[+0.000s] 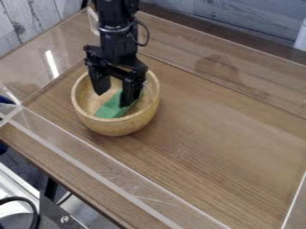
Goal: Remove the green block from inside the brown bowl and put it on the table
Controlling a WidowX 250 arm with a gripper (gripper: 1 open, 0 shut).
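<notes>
The brown bowl [116,121] stands on the table [216,125] at the left. Inside it lies the green block [114,106], partly hidden behind the gripper. My gripper [116,95] points straight down into the bowl, open, one black finger [97,83] to the left of the block and the other over the block itself. Whether the fingers touch the block I cannot tell.
Clear acrylic walls [72,152] run along the table's front and left edges. Bare wood-grain tabletop stretches to the right of the bowl. A weathered plank wall [30,22] shows at the back left.
</notes>
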